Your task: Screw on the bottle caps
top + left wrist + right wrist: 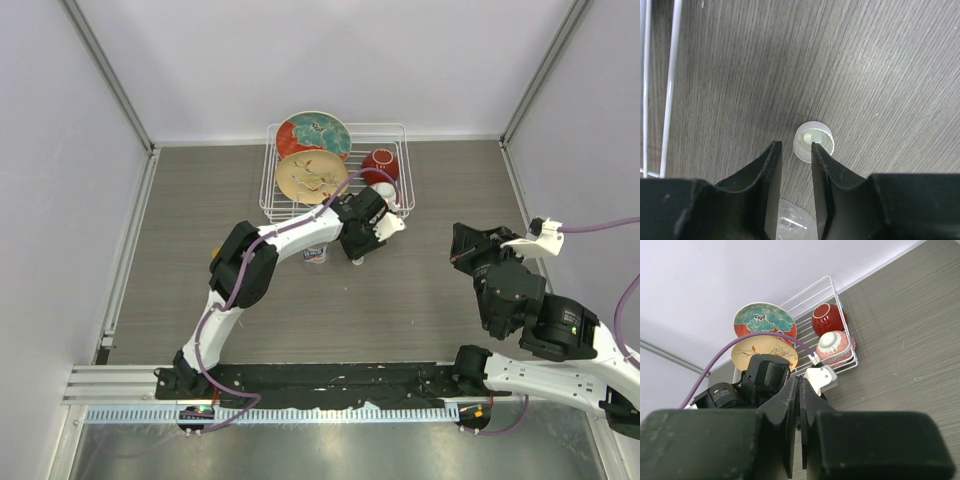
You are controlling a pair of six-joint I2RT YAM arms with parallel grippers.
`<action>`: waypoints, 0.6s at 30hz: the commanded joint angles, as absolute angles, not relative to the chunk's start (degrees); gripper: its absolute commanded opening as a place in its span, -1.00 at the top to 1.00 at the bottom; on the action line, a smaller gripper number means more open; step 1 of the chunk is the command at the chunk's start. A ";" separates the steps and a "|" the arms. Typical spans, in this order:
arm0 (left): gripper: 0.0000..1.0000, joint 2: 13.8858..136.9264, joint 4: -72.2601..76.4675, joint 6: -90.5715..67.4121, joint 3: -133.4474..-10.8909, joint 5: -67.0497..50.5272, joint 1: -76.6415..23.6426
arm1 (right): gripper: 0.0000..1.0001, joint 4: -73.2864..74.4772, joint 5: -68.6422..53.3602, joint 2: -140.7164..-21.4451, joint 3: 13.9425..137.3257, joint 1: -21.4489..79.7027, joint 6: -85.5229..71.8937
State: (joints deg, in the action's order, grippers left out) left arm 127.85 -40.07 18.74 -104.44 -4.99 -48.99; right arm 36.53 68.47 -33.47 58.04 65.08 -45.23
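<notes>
- The left hand (794, 146) pointed down at the surface (420, 300) near its middle. Its fingers (762, 170) stood a narrow gap apart with nothing clamped between the tips.
- The white cap (816, 136) lay on the surface just past those tips, off to one side of the gap. One fingertip overlapped its rim, and I could not tell whether the two touched.
- A clear rounded plastic part showed low in the gap between the fingers. The fingers hid most of it.
- In the top view the clear bottle (315, 254) with the white-blue label stood upright just beside the left hand. The left arm crossed over it and hid its upper part.
- A white wire rack (402, 130) stood close behind the left hand, and its wires ran along one edge of the left wrist view.
- In the rack a teal and red plate (313, 133) and a cream plate (312, 175) leaned on edge. A red bowl (380, 163) and a pink patterned bowl (835, 347) sat beside them.
- The left wrist partly covered the pink bowl in the top view.
- A purple cable (760, 335) arched over the left arm in front of the plates.
- The right hand (799, 387) was raised at the right side, well apart from the cap and bottle. Its fingers were pressed together and held nothing.
</notes>
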 commanded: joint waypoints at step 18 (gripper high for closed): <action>1.00 121.13 -39.29 14.86 -97.57 -15.03 -50.71 | 0.78 33.75 69.70 -34.01 56.69 65.13 -45.18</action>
